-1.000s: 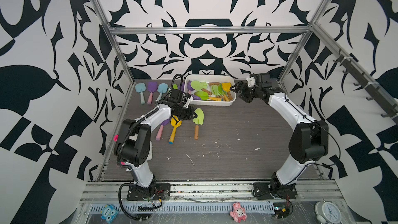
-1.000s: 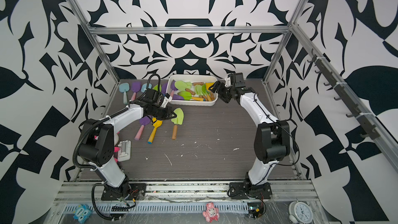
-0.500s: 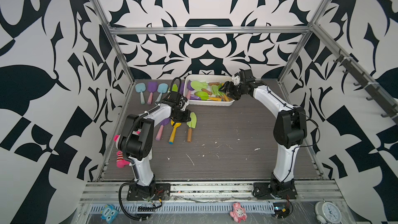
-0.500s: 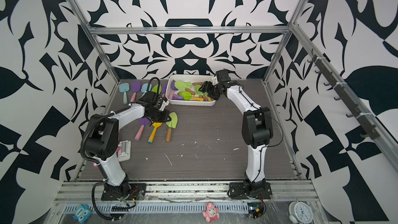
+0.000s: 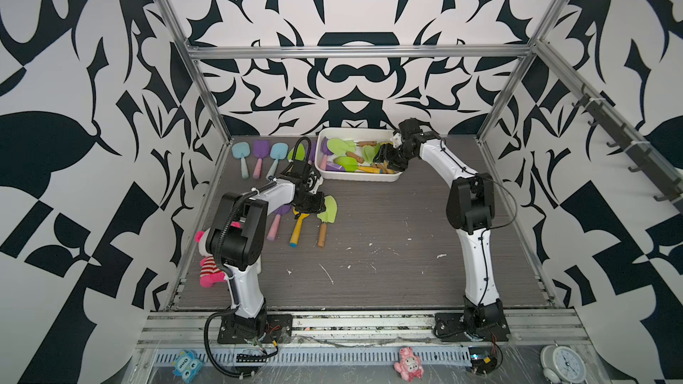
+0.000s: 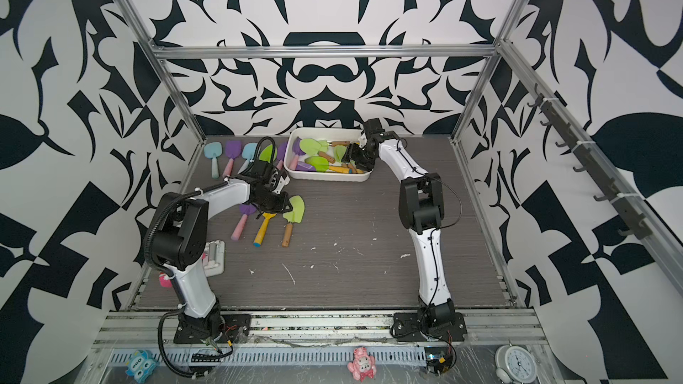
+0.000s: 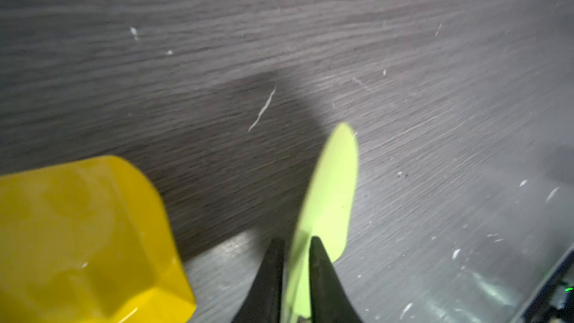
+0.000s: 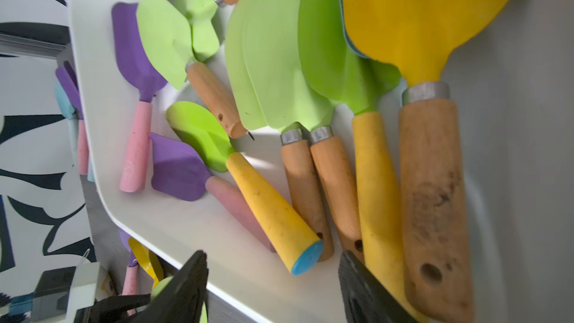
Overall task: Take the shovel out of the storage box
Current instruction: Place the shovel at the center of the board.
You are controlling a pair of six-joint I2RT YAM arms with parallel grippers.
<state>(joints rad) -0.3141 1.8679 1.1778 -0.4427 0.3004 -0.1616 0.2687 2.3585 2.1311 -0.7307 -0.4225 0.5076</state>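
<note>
The white storage box [image 5: 369,178] [image 6: 329,178] stands at the back and holds several shovels, green, yellow and purple. My right gripper [image 5: 388,158] [image 8: 273,278] hangs open over the box's right end with nothing between its fingers. Just ahead of it lies a green shovel's blue-tipped yellow handle [image 8: 273,212]. A light green shovel [image 5: 328,210] [image 7: 332,187] with a wooden handle lies on the table outside the box. My left gripper [image 5: 312,208] [image 7: 296,243] is at its blade, jaws slightly apart, the blade's edge between them.
A yellow shovel [image 5: 297,229] [image 7: 84,237] and a purple shovel with a pink handle [image 5: 275,227] lie next to the green one. More shovels [image 5: 260,151] line the back left. A pink plush toy [image 5: 209,271] sits by the left arm's base.
The left arm brought the green shovel leftward beside the yellow one, and its jaws have parted a little. The right gripper moved left from beside the box to over its right end.
</note>
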